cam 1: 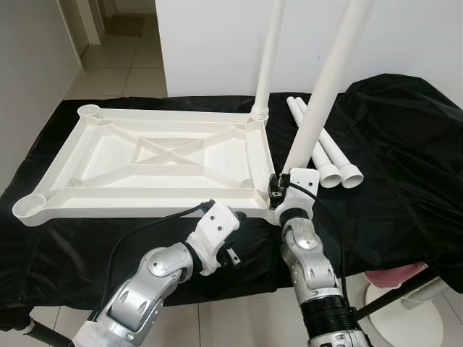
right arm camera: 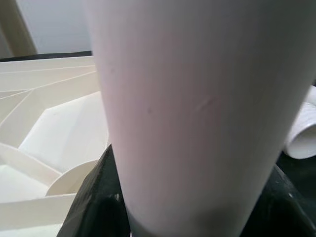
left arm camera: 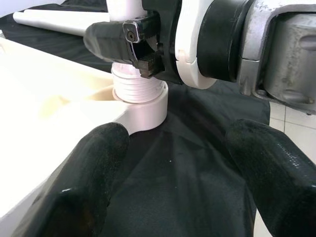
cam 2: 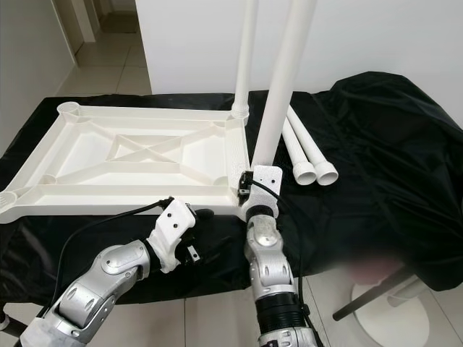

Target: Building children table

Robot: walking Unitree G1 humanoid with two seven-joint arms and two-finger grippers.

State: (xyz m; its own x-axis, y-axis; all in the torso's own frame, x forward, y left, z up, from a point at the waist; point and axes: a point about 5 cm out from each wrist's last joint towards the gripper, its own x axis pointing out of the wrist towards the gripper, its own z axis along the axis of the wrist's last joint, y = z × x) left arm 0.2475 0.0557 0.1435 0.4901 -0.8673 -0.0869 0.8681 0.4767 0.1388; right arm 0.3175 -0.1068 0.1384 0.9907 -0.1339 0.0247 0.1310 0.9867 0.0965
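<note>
Tabletop [cam 1: 108, 155] upside down on black cloth [cam 1: 405, 188], second leg going into its near right corner.

Ribbed underside faces up so the corner sockets are open: far left socket [cam 1: 90, 110] and near left socket [cam 1: 29, 207] sit hollow, nothing in them yet. Moving across, the left gripper [left arm camera: 170, 163] hovers low just beside the near right socket [left arm camera: 140, 106], fingers spread wide and gripping nothing, likely ready to steady the frame. Far right corner already carries one upright leg [cam 1: 269, 58]. Right gripper [cam 1: 278, 191] is clamped around the base of the second leg [cam 1: 329, 79], its threaded end sitting in that collar, slightly tilted. Further right, two spare legs [cam 1: 329, 155] lie side by side on the cloth, well apart from the work.
</note>
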